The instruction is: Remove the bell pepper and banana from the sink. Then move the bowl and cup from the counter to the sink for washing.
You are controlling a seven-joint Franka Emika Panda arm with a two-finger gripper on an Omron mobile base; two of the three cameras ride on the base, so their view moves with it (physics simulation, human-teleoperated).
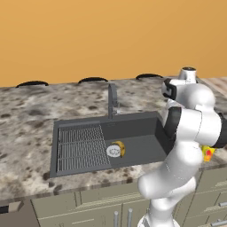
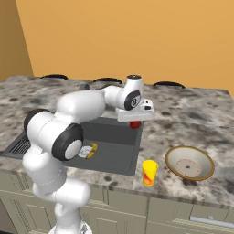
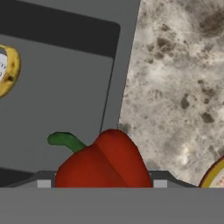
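Note:
My gripper (image 2: 135, 119) is shut on the red bell pepper (image 2: 135, 124), which hangs above the right rim of the dark grey sink (image 2: 116, 135). In the hand view the bell pepper (image 3: 105, 164) with its green stem sits between the fingers, over the line where basin meets counter. The yellow banana (image 1: 120, 148) lies on the basin floor beside the round white drain (image 1: 113, 151). On the counter right of the sink stand the yellow cup (image 2: 149, 172) and, further right, the wide beige bowl (image 2: 189, 163).
The grey faucet (image 1: 112, 101) rises behind the basin, and the ribbed drainer (image 1: 82, 146) takes up its left part. Speckled stone counter (image 3: 175, 87) spreads right of the sink. Cabinet fronts (image 2: 151, 210) run below the counter edge.

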